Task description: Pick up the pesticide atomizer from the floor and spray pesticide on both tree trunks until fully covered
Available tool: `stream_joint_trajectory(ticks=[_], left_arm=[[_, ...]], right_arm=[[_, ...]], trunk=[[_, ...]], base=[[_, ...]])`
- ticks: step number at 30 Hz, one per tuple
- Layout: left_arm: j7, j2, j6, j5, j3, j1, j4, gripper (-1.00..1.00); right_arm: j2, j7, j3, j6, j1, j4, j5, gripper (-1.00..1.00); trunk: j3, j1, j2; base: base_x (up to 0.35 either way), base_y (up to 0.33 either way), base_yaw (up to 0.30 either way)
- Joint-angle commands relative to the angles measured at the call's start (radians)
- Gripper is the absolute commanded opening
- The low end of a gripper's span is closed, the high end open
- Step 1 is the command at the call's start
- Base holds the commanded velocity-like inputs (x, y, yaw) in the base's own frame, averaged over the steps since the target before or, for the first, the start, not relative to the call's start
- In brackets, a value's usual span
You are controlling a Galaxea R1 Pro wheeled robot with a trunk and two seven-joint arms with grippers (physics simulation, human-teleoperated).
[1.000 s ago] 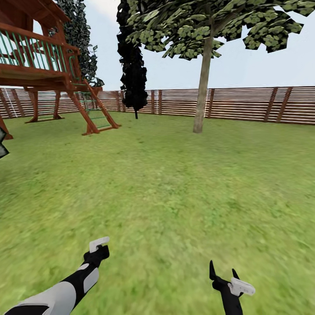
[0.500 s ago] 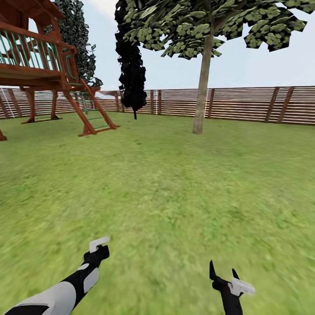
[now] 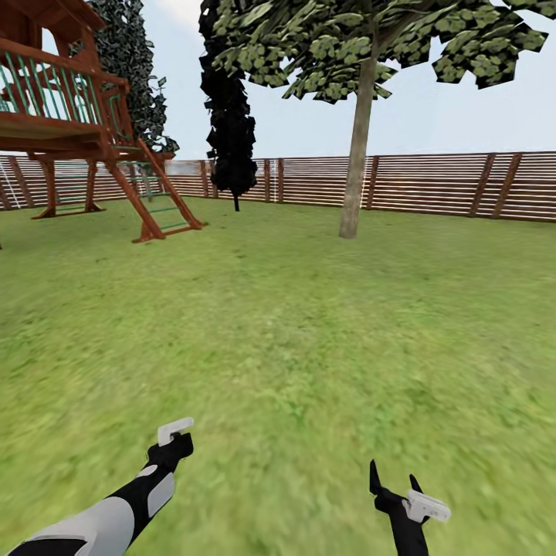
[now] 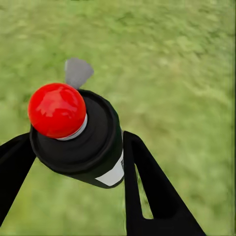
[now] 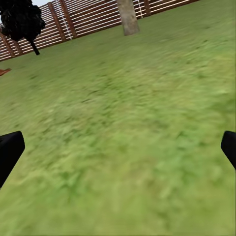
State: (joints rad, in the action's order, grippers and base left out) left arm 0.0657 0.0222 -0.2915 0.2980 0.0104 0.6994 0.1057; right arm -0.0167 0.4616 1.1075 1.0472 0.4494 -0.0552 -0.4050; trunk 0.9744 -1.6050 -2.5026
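The atomizer (image 4: pixel 83 140) sits clamped in the left pincer (image 4: pixel 73 162), a black finger (image 4: pixel 147 187) pressed against each side of its dark body. It has a red round cap, a grey trigger piece beyond the cap, and a white label on the side facing one finger. Below the atomizer lies only grass (image 4: pixel 177 73). In the head view the left pincer (image 3: pixel 176 439) hangs low over the lawn (image 3: pixel 293 324), but there I cannot make out the atomizer itself.

The right pincer (image 3: pixel 394 483) is spread wide and holds nothing; in its wrist view the two fingertips (image 5: pixel 10 152) sit at opposite edges with bare grass between them.

Well ahead of the atomizer stands a tree, its pale trunk (image 3: pixel 357 147) rising from the grass just before the slatted fence (image 3: pixel 440 184). The same trunk (image 5: pixel 128 17) shows in the right wrist view. Left of the trunk stands a black conifer (image 3: pixel 230 116), and farther left a wooden play tower (image 3: pixel 77 123) with a ladder.
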Motion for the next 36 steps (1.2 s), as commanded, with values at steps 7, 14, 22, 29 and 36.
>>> stream_joint_trajectory(ticks=[7, 14, 22, 29, 36], left_arm=[[0.000, 0.000, 0.000, 0.000, 0.000, 0.000, 0.000, -1.00], [0.000, 0.000, 0.000, 0.000, 0.000, 0.000, 0.000, -1.00], [0.000, 0.000, 0.000, 0.000, 0.000, 0.000, 0.000, -1.00], [0.000, 0.000, 0.000, 0.000, 0.000, 0.000, 0.000, -1.00], [0.000, 0.000, 0.000, 0.000, 0.000, 0.000, 0.000, -1.00]], right_arm=[[0.000, 0.000, 0.000, 0.000, 0.000, 0.000, 0.000, 1.00], [0.000, 0.000, 0.000, 0.000, 0.000, 0.000, 0.000, 1.00], [0.000, 0.000, 0.000, 0.000, 0.000, 0.000, 0.000, 1.00], [0.000, 0.000, 0.000, 0.000, 0.000, 0.000, 0.000, 1.00], [0.000, 0.000, 0.000, 0.000, 0.000, 0.000, 0.000, 1.00]], trunk=[[0.000, 0.000, 0.000], [0.000, 0.000, 0.000], [0.000, 0.000, 0.000], [0.000, 0.000, 0.000], [0.000, 0.000, 0.000]], base=[[0.335, -0.119, 0.000], [0.335, -0.121, 0.000], [0.335, -0.121, 0.000], [0.335, -0.121, 0.000], [0.335, -0.121, 0.000]])
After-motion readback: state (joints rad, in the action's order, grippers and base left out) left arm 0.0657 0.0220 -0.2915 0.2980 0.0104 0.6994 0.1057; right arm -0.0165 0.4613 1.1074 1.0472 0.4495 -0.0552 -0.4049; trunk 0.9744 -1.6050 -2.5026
